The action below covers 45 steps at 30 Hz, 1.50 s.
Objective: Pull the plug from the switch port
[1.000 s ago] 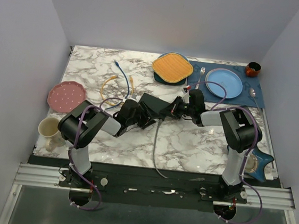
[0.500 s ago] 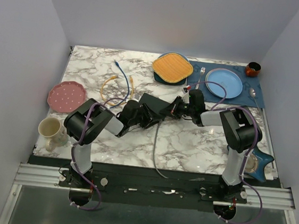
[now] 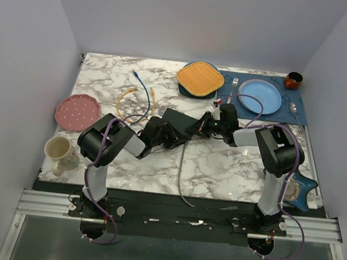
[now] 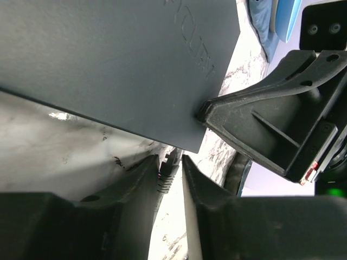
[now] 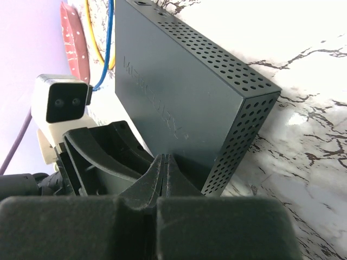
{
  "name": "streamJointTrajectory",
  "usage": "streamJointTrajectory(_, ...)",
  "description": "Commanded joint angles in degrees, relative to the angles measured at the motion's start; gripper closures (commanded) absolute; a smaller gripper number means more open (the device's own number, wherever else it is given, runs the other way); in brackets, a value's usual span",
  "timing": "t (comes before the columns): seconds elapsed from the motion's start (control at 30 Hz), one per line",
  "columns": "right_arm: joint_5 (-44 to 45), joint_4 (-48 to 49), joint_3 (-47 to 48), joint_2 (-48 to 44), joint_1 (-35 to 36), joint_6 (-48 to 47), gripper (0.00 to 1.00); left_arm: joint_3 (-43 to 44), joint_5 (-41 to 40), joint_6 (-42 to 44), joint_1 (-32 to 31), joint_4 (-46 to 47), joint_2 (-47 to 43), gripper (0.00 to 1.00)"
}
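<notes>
The left gripper (image 4: 169, 160) sits at the switch's (image 4: 108, 59) port edge. Its jaws are narrowed around what looks like the ribbed plug (image 4: 165, 176), and a sliver of gap on one side suggests it is not yet clamped. The switch lies flat between the two grippers. The right gripper (image 5: 165, 159), closed tight on nothing, presses its tip against the switch's corner, probably bracing it for the pull.

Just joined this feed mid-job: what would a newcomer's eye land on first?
Both arms meet mid-table at the flat matte black box of the switch: the right gripper, jaws shut, is set against one corner, and the left gripper has its jaws narrowly apart at its near edge. Around them sit a pink dotted plate at left and an orange square plate and a blue round plate at the back.
</notes>
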Motion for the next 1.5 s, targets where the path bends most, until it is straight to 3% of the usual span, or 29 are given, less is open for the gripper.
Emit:
streamJointTrajectory(0.0, 3.8, -5.4, -0.8, 1.1, -0.1, -2.3, 0.99, 0.4, -1.5, 0.3, -1.4, -3.7, 2.5, 0.69)
streamJointTrajectory(0.17, 3.8, -4.9, -1.2, 0.9, -0.1, -2.1, 0.99, 1.0, -1.2, 0.0, -1.6, -3.6, 3.1, 0.71)
streamJointTrajectory(0.23, 3.8, -4.8, -1.3, 0.9, -0.1, -2.1, 0.99, 1.0, -1.3, 0.0, -1.8, -3.6, 3.2, 0.64)
streamJointTrajectory(0.4, 3.7, -4.8, -1.3, 0.9, -0.1, -2.1, 0.99, 1.3, -1.1, 0.2, -1.9, -3.4, 3.5, 0.63)
streamJointTrajectory(0.57, 3.7, -4.8, -1.5, 0.9, -0.1, -2.2, 0.99, 1.7, -1.1, 0.2, -2.1, -3.4, 4.0, 0.74)
streamJointTrajectory(0.67, 3.8, -4.8, -1.6, 0.9, -0.2, -2.2, 0.99, 1.7, -1.1, 0.2, -2.1, -3.3, 4.1, 0.89)
streamJointTrajectory(0.83, 3.7, -4.7, -1.5, 0.9, -0.1, -2.1, 0.99, 1.7, -0.6, 0.2, -2.1, -2.3, 4.7, 0.99)
streamJointTrajectory(1.47, 3.9, -5.2, -1.2, 0.8, -0.1, -2.2, 0.99, -1.4, 1.1, 0.1, -2.1, 1.2, 4.7, 1.0)
